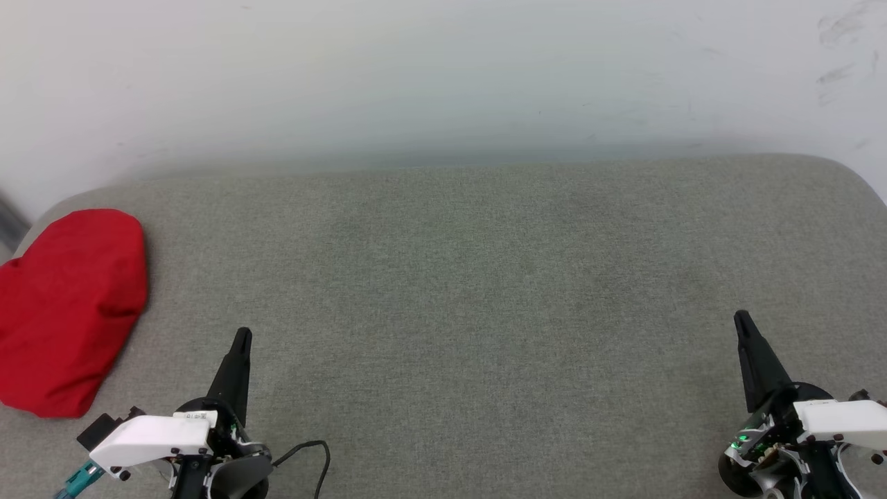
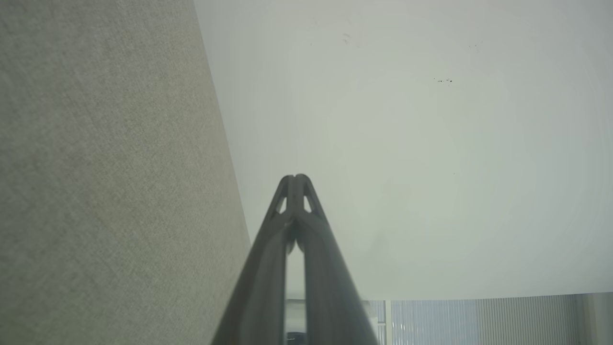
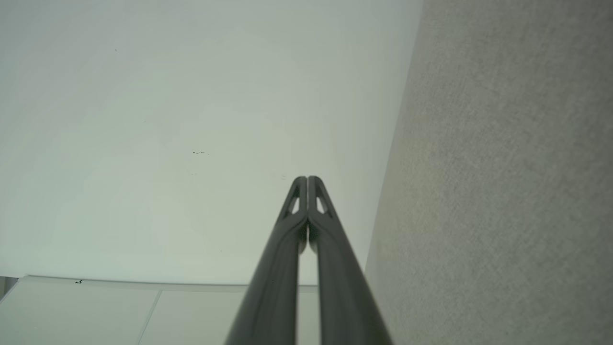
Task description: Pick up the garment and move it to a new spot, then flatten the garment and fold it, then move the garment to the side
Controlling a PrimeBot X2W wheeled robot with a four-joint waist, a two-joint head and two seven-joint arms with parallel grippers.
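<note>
Garment point(image 1: 69, 312) bundled, long axis running near-to-far. Left gripper point(image 1: 242, 338) near, to its right, not touching; right gripper point(image 1: 742, 320) well apart, farther right. Both pincers pressed together, empty.

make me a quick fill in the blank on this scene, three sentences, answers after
The garment is bright ____ in colour. It lies on the grey fabric surface at the head view's far ____ side. The left end effector and the right end effector are both ____, holding nothing.
Missing words: red; left; shut.
</note>
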